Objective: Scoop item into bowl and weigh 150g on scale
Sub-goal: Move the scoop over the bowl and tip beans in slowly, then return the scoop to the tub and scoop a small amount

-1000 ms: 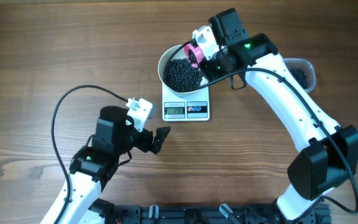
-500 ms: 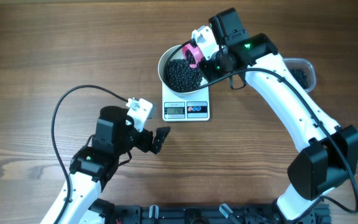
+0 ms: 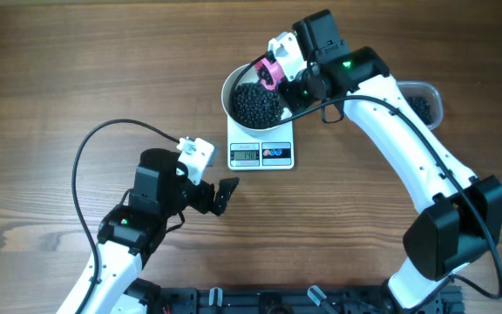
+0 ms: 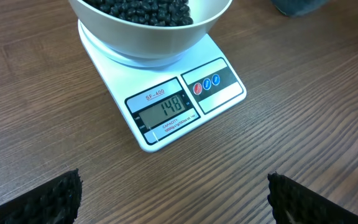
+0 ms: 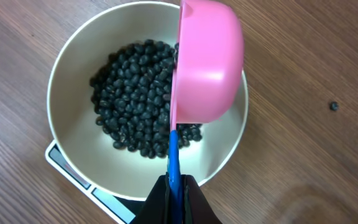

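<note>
The white bowl [image 3: 227, 94] stands on the white scale [image 3: 277, 154] and holds a pile of black beans [image 3: 255, 105]. The scale's display [image 4: 166, 112] reads 148. My right gripper [image 5: 174, 186] is shut on the blue handle of a pink scoop [image 5: 207, 68]. The scoop is tipped on its side over the bowl's right half, above the beans [image 5: 135, 93]. My left gripper [image 4: 174, 199] is open over bare table in front of the scale, with nothing between its black fingers [image 4: 42, 199].
A clear plastic tub [image 3: 421, 100] with more beans sits at the right, behind my right arm. One stray bean [image 5: 334, 106] lies on the wood right of the bowl. The left arm's black cable [image 3: 103, 139] loops over the table.
The pink scoop in my right gripper has shifted slightly toward the bowl's far rim. The left arm has not moved.
</note>
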